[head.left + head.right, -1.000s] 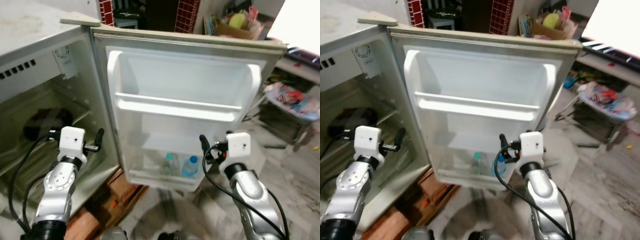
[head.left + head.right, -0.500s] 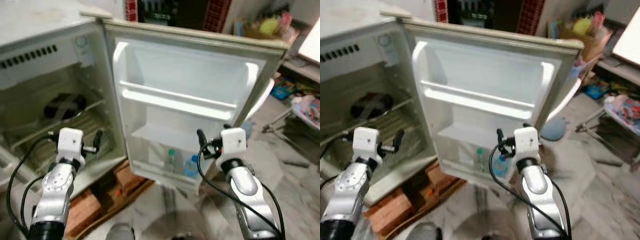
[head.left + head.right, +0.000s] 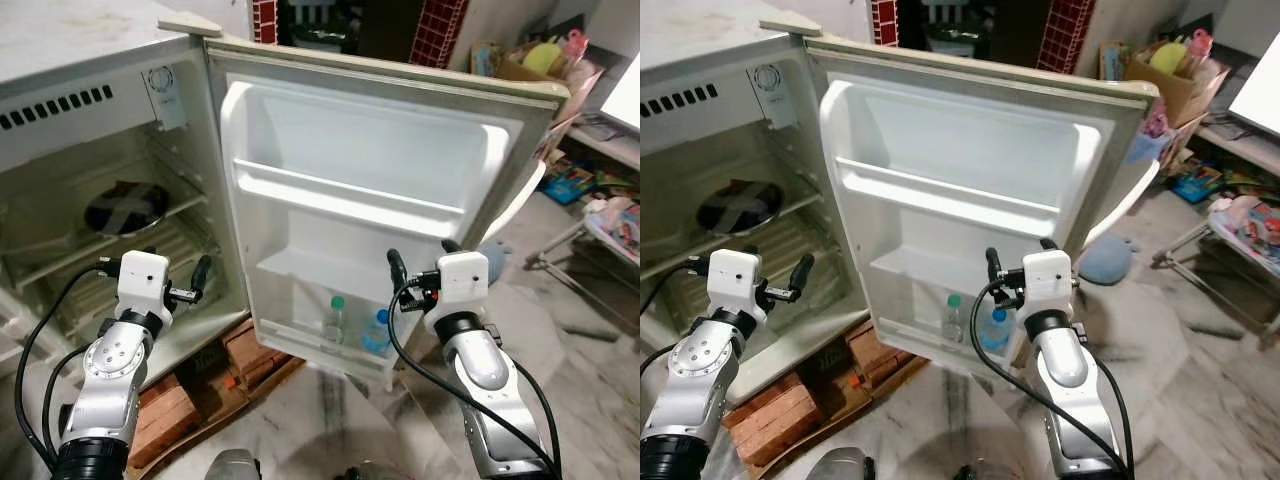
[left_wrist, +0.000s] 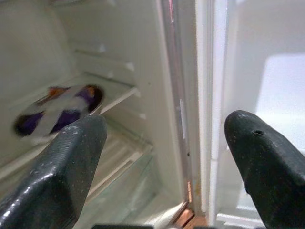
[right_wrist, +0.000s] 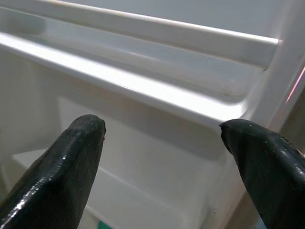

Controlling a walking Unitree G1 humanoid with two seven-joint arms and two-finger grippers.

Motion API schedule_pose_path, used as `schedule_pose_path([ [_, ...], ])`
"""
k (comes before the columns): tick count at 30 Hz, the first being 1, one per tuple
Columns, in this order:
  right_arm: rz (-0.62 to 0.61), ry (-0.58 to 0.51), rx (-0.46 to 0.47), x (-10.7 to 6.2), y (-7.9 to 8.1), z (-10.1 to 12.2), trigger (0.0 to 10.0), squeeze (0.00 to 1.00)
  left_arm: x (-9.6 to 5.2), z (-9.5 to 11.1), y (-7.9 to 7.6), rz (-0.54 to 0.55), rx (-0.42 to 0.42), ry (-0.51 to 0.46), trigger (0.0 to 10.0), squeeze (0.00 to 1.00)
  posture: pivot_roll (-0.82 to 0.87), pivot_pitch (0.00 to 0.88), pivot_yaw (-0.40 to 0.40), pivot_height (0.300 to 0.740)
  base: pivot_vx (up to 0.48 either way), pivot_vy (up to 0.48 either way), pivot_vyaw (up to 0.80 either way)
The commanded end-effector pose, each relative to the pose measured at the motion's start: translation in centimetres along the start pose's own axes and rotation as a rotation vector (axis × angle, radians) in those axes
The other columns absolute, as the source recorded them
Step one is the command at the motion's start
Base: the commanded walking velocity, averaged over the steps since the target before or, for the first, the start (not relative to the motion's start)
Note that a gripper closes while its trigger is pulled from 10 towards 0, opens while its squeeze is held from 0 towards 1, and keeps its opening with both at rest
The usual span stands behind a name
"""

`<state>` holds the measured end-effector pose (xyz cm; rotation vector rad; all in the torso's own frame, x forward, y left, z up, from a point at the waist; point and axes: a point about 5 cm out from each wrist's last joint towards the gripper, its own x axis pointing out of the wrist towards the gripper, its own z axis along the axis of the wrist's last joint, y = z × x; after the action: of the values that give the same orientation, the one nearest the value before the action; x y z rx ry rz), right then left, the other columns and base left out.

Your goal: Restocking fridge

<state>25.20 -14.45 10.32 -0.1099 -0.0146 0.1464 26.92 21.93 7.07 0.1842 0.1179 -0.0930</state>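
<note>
Perhaps a plate (image 3: pixel 126 206) lies shelved inside, beyond both empty tools.

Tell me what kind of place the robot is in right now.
Probably a lived-in home, not a shop or lab. A small fridge stands open on bricks, two bottles sit in its door, and a box of toys rests behind it on the cluttered right side.

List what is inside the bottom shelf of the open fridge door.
Two bottles stand upright in the door's bottom shelf: one with a green cap and one with a blue cap. The shelf's front rail covers their bases, and the right gripper hides the shelf's right end.
</note>
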Motion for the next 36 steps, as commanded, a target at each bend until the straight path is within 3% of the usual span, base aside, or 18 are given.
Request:
schedule_pose_path([
  [1, -0.097, -0.016, -0.003, 0.0, -2.2, 0.3, 10.0, 0.0, 0.1, 0.0, -0.1, 0.003, 0.009, 0.011, 10.0, 0.0, 0.09, 0.0, -0.029, 0.74, 0.0, -0.472, 0.0],
  [5, -0.066, -0.008, 0.026, -0.1, -1.9, 0.1, 10.0, 0.0, 0.2, 0.0, -0.2, -0.007, 0.009, 0.008, 10.0, 0.0, 0.09, 0.0, -0.03, 0.74, 0.0, -0.469, 0.0],
  [9, 0.111, 0.048, 0.134, -0.3, 0.0, -0.6, 10.0, 0.0, 0.4, 0.1, -0.3, -0.008, 0.017, 0.006, 10.0, 0.0, 0.09, 0.0, -0.031, 0.74, 0.0, -0.474, 0.0],
  [12, 0.139, 0.023, 0.134, -0.3, 0.4, -0.3, 10.0, 0.0, 0.3, 0.1, -0.3, -0.029, 0.044, -0.005, 10.0, 0.0, 0.09, 0.0, -0.032, 0.74, 0.0, -0.48, 0.0],
  [29, 0.185, -0.022, 0.128, 1.0, -0.5, 0.6, 10.0, 0.0, 0.0, -0.8, -0.5, -0.019, 0.074, 0.038, 10.0, 0.0, 0.08, 0.0, -0.033, 0.74, 0.0, -0.474, 0.0],
  [36, 0.2, -0.065, 0.096, 2.7, -0.4, 1.4, 10.0, 0.0, 0.0, -1.1, -0.8, -0.003, 0.031, 0.059, 10.0, 0.0, 0.09, 0.0, -0.028, 0.74, 0.0, -0.067, 0.79],
])
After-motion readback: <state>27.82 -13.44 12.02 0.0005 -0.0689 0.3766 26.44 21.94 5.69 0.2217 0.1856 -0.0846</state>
